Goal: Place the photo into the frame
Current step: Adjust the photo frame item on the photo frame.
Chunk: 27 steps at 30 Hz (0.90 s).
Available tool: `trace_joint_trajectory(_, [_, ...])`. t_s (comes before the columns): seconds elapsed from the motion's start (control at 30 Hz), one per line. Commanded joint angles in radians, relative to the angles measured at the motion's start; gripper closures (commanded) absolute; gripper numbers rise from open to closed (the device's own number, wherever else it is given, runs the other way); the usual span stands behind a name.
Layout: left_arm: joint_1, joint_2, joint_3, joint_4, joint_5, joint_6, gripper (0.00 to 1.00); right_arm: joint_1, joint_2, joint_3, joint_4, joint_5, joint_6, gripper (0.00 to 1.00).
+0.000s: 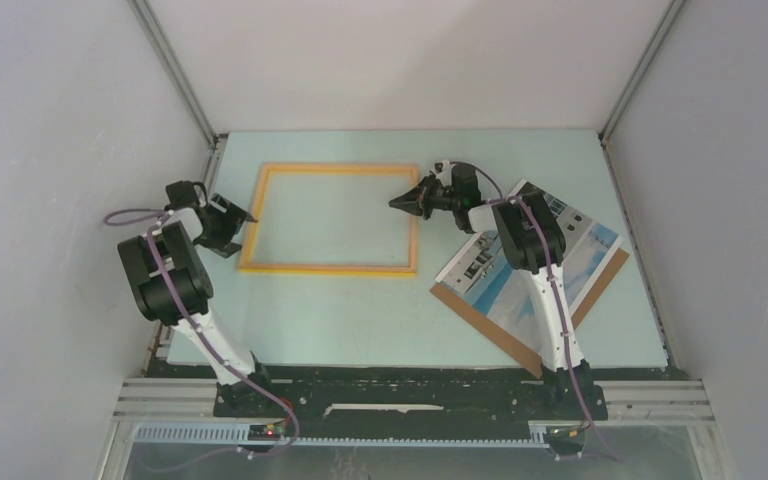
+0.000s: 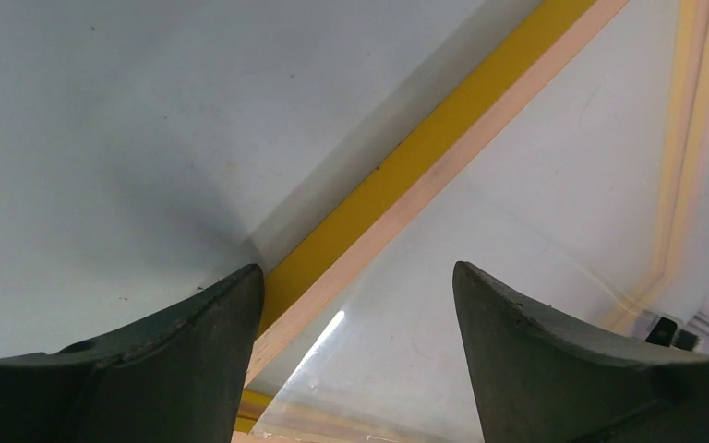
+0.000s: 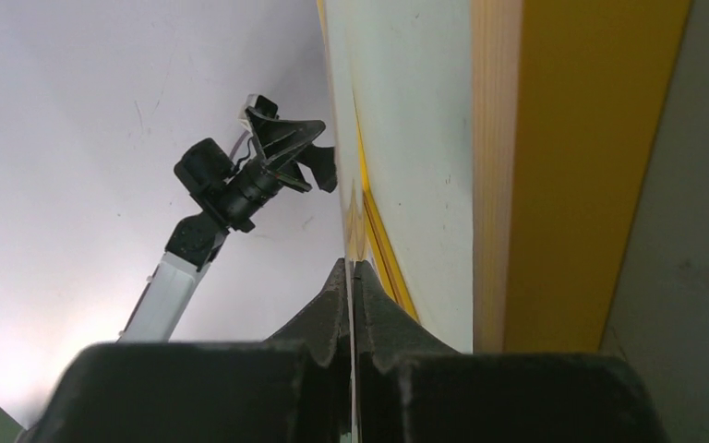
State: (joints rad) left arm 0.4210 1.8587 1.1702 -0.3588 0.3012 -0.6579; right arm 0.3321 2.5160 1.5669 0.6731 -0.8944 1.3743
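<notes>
The frame [image 1: 330, 268] lies flat on the left-centre of the pale green worktop [image 1: 360, 325], with no print in it. We judge the task to be at an early stage.

At the frame's left rail the left hand [image 1: 244, 220] stands wide open and holds nothing. Its two dark, curved fingers [image 2: 148, 369] straddle the rail, one over bare worktop and one over the pane [image 2: 517, 212]. We judge this stance suited to bracing or gripping that side. The rail is thin wood, yellow-orange on top with a raw pale inner edge. The pane is clear and glossy, showing glare and a faint reflection of the rim.

At the right rail the right hand [image 1: 400, 203] is fully closed, pads [image 3: 397, 323] together. In the wrist view a thin pale line runs between the pads. We cannot tell whether this is the pane's edge pinched there.

The photo [image 1: 592, 248] lies well apart to the right, face up and partly under the right arm [image 1: 545, 290]. It is a thin print in blue and pale tones with a white border. It rests askew on a brown backing board [image 1: 480, 320] whose edges project beyond it, presumably staged for pick-up.
</notes>
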Motion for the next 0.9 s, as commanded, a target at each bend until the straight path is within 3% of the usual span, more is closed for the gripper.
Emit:
trace_joint_trajectory(0.0, [-0.004,-0.026,-0.050,0.030,0.063,-0.036,0.16,0.010,-0.039,-0.013,0.120,0.035,0.077,1.00])
trace_joint_trajectory(0.4, [-0.003,-0.063,-0.096,0.026,0.107,-0.027,0.17,0.027,-0.012,-0.028,0.196,0.038,0.162,1.00])
trace_joint_trajectory(0.87, [-0.001,-0.055,-0.066,-0.022,0.049,0.029,0.18,0.030,-0.002,0.010,0.112,0.063,0.016,1.00])
